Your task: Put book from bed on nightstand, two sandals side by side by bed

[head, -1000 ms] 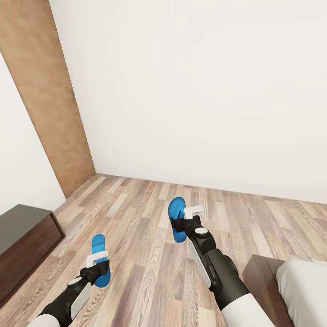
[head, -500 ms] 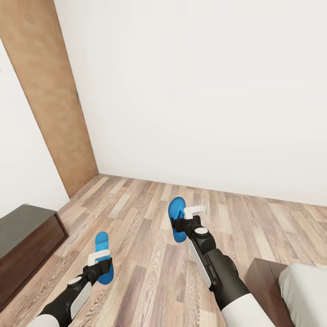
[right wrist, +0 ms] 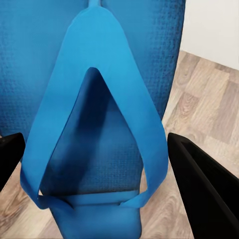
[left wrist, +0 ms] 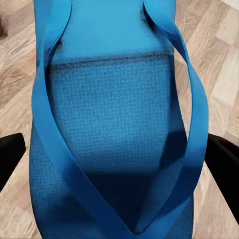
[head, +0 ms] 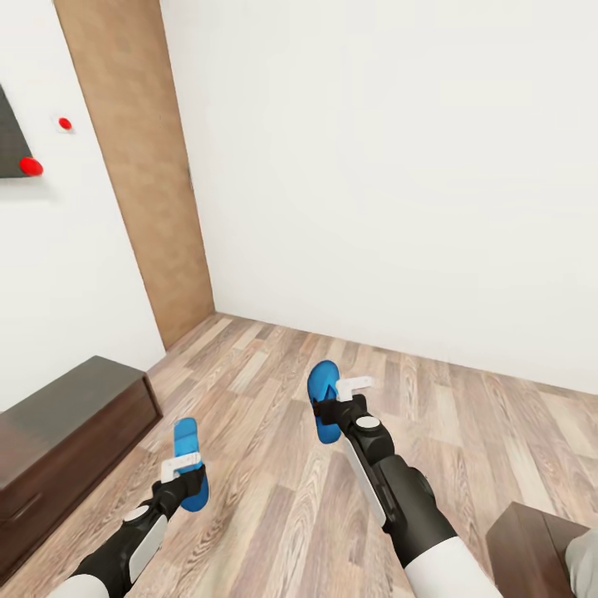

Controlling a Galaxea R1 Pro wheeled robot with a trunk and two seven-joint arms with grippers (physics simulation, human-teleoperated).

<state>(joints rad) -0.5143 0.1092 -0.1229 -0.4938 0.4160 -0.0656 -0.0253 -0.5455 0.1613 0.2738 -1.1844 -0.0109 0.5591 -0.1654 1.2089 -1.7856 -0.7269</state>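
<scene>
Whole head view has swung since half a second ago: door (head: 145,166) and long wall cabinet (head: 66,432) now sit further in from 9 o'clock, a dark panel with red dots (head: 17,141) has entered at 10 o'clock, and the bed corner (head: 581,556) has slid almost out at 4 o'clock. Camera turn, not object motion; both arms hold the same pose.

Plank floor (head: 465,432) lies open ahead at 12 o'clock, nothing in the way. Cabinet at 8 o'clock and brown bed frame (head: 527,544) at 4 o'clock are the only things to clear.

Right gripper (head: 336,403) is clamped on one sandal (right wrist: 99,124), carried above the floor near centre. Left gripper (head: 184,477) is clamped on the other sandal (left wrist: 114,129) at 7 o'clock.

Judgement: light, flexible foam; the sole may droop or twist. Hold across the sole edges near the strap anchors, as now.
</scene>
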